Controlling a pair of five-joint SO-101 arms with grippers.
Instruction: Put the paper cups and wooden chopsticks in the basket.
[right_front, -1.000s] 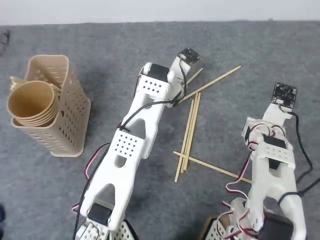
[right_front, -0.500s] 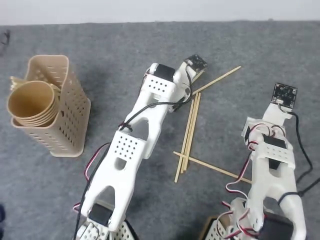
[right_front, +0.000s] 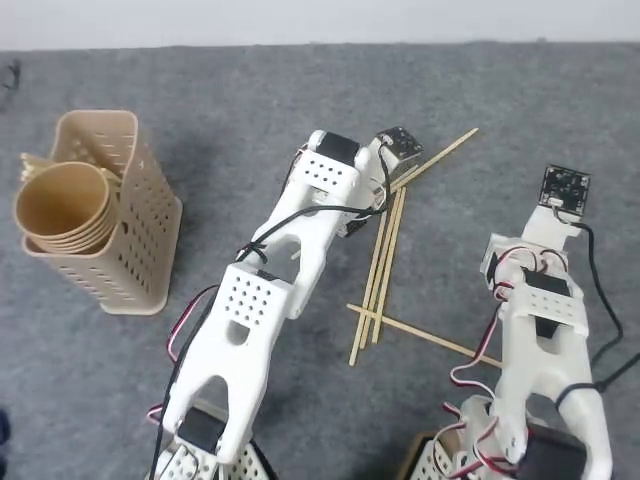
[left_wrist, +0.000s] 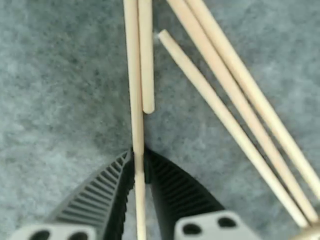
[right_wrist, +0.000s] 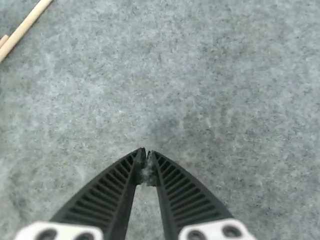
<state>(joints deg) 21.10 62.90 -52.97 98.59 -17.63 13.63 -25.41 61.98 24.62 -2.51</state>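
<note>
Several wooden chopsticks (right_front: 382, 262) lie scattered on the grey carpet at the centre of the high view. My left gripper (left_wrist: 138, 156) is shut on one chopstick (left_wrist: 134, 85), whose shaft runs out between the dark fingers (left_wrist: 107, 192); other chopsticks (left_wrist: 227, 90) lie alongside. In the high view the left gripper (right_front: 392, 165) sits at the far end of the chopstick pile. The beige basket (right_front: 140, 230) stands at the left with stacked paper cups (right_front: 62, 205) inside. My right gripper (right_wrist: 144, 155) is shut and holds nothing, low over bare carpet.
A chopstick tip (right_wrist: 25, 25) crosses one corner of the right wrist view. The right arm (right_front: 540, 330) stands at the right of the pile. Open carpet lies between the basket and the left arm. A pale wall edge runs along the far side.
The left arm has moved slightly, bringing its gripper over the far ends of the chopsticks. The long angled chopstick shifted slightly. The right arm stayed still.
</note>
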